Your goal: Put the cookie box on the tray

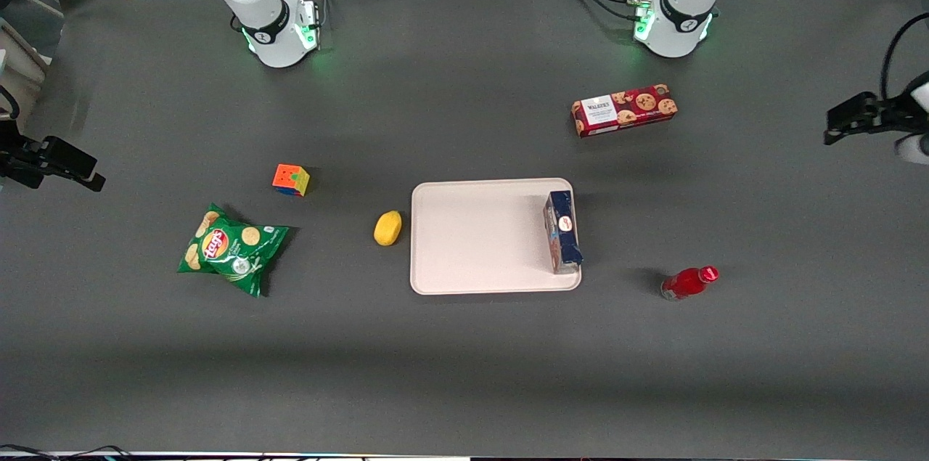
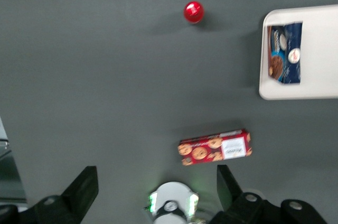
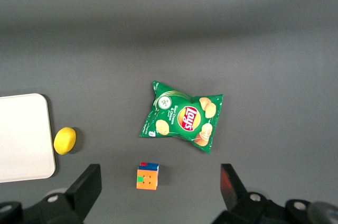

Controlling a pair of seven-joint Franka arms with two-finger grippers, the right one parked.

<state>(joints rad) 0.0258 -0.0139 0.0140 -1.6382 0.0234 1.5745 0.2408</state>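
The navy-blue cookie box (image 1: 563,231) stands on edge on the pale pinkish-white tray (image 1: 479,236), along the tray's short side toward the working arm's end. It also shows in the left wrist view (image 2: 285,52) on the tray (image 2: 317,81). My left gripper (image 1: 864,118) hangs high above the table at the working arm's end, well away from the tray. In the left wrist view the gripper (image 2: 156,187) is open and empty, its two fingers wide apart.
A red cookie carton (image 1: 624,109) lies farther from the front camera than the tray. A red bottle (image 1: 688,282) lies toward the working arm's end. A lemon (image 1: 387,228), a puzzle cube (image 1: 291,180) and a green chips bag (image 1: 231,249) lie toward the parked arm's end.
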